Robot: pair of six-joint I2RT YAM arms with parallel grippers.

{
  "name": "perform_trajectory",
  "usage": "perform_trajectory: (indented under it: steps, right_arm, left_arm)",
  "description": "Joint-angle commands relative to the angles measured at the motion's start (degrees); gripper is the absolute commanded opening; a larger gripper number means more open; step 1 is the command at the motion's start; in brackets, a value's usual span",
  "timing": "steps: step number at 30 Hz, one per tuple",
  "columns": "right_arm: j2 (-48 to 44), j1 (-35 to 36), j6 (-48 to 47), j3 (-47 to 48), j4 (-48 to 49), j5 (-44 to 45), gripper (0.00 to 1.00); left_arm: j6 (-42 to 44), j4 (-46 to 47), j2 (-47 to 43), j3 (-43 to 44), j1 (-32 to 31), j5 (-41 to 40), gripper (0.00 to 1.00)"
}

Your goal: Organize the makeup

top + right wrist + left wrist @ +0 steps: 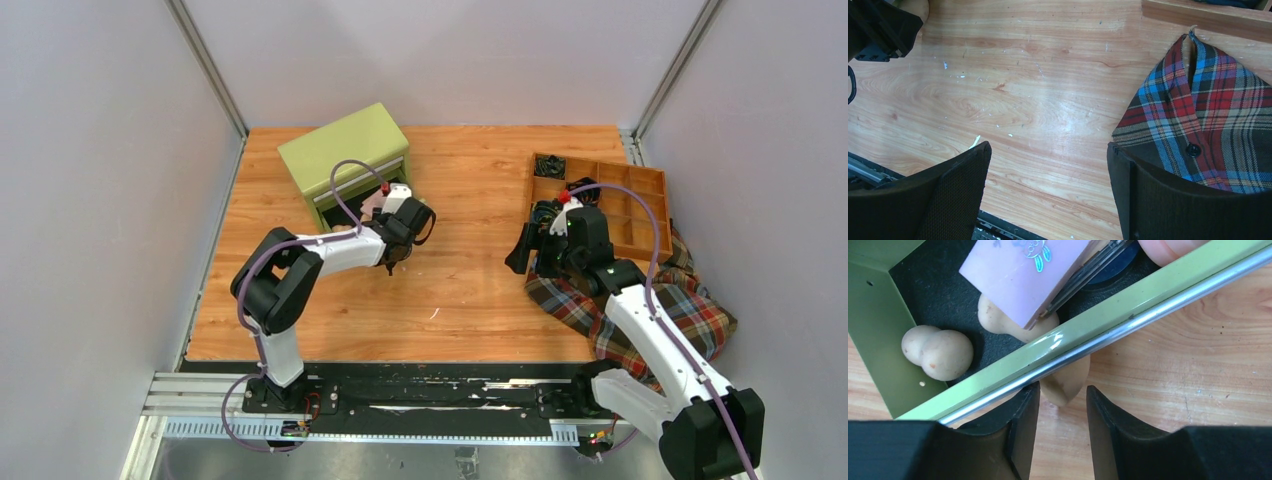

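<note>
The green drawer (878, 325) holds makeup. A tan egg-shaped sponge (938, 352) lies at its left. A pink square pad (1023, 275) leans on a second tan sponge (998, 320). A navy round compact (1113, 270) and a pink round disc (1168, 247) lie behind it. A tan sponge tip (1065, 382) shows below the drawer's steel handle rail (1128, 325), just past my fingertips. My left gripper (1062, 400) is closing and touches nothing; it also shows in the top view (392, 232). My right gripper (1048, 165) is open and empty above bare wood, beside the plaid cloth (1208, 100).
The green drawer box (345, 155) stands at the back left. A wooden divided tray (640, 190) with black coiled bands (547, 167) stands at the back right, just behind the plaid cloth (690, 310). Grey walls close in both sides.
</note>
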Motion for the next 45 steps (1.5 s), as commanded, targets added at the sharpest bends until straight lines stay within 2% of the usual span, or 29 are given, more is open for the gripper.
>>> perform_trajectory:
  steps: [1, 4, 10, 13, 16, 18, 25, 29, 33, 34, 35, 36, 37, 38, 40, 45]
  right_arm:
    - [-0.53, -1.0, -0.26, 0.77, -1.04, -0.5, 0.84]
    - [-0.77, -0.96, -0.28, 0.88, -1.07, -0.36, 0.84]
    - [-1.04, -0.98, 0.29, 0.77, -0.89, -0.36, 0.84]
    - [-0.38, -0.94, 0.39, 0.7, -0.56, -0.6, 0.83]
    - [-0.05, -1.0, 0.9, 0.83, -0.5, -1.03, 0.83]
    - [-0.03, -1.0, 1.43, 0.8, 0.65, -1.97, 0.82]
    - [1.02, -0.88, 1.53, 1.38, 1.57, -3.11, 0.82]
    - [0.93, -0.92, 1.56, 0.74, 1.6, -3.11, 0.82]
    - [0.13, -0.91, 1.62, 0.18, 1.55, -3.29, 0.82]
    - [-0.12, -0.92, 1.63, -0.03, 1.53, -3.21, 0.82]
    - [-0.31, -0.92, 1.57, -0.04, 1.56, -3.14, 0.82]
    - [-0.43, -0.9, 1.54, -0.12, 1.5, -3.05, 0.82]
    - [-0.46, -0.9, 1.38, -0.09, 1.47, -3.03, 0.82]
    - [-0.46, -0.91, 1.38, -0.06, 1.39, -3.0, 0.82]
    - [-0.34, -0.93, 1.53, -0.08, 1.41, -2.96, 0.82]
    - [0.85, -0.92, 1.93, -0.07, 1.61, -2.98, 0.82]
  left_arm:
    - [2.14, 4.02, 2.77, 1.63, 0.7, -3.05, 0.42]
    - [2.18, 3.68, 3.77, 2.25, 0.66, -3.4, 0.33]
    - [2.64, 1.54, -0.7, 2.33, -0.04, -2.83, 0.01]
    - [4.99, -1.66, -4.96, 3.21, -0.83, -0.38, 0.0]
    - [11.01, -2.43, -9.22, 3.03, -0.83, 8.61, 0.0]
    - [12.45, -3.04, -11.03, 3.0, -0.76, 11.25, 0.01]
    - [11.92, -4.35, -17.97, 2.32, 3.75, 13.25, 0.0]
    - [11.95, -7.05, -17.52, 3.76, 5.79, 9.74, 0.0]
    - [10.99, -7.93, -16.39, 3.43, 10.49, 10.85, 0.01]
    - [11.13, -7.75, -15.97, 3.42, 11.25, 10.23, 0.08]
    - [11.31, -8.05, -15.39, 3.83, 11.75, 9.14, 0.29]
    - [11.56, -9.05, -14.28, 4.66, 11.99, 8.31, 0.53]
    - [12.02, -10.55, -13.31, 5.89, 12.07, 7.91, 0.7]
    - [12.07, -12.12, -12.68, 7.14, 12.04, 8.24, 0.76]
    - [12.56, -11.52, -12.8, 7.01, 11.21, 12.59, 0.77]
    - [15.01, -7.85, -14.13, 2.78, 0.21, 11.89, 0.56]
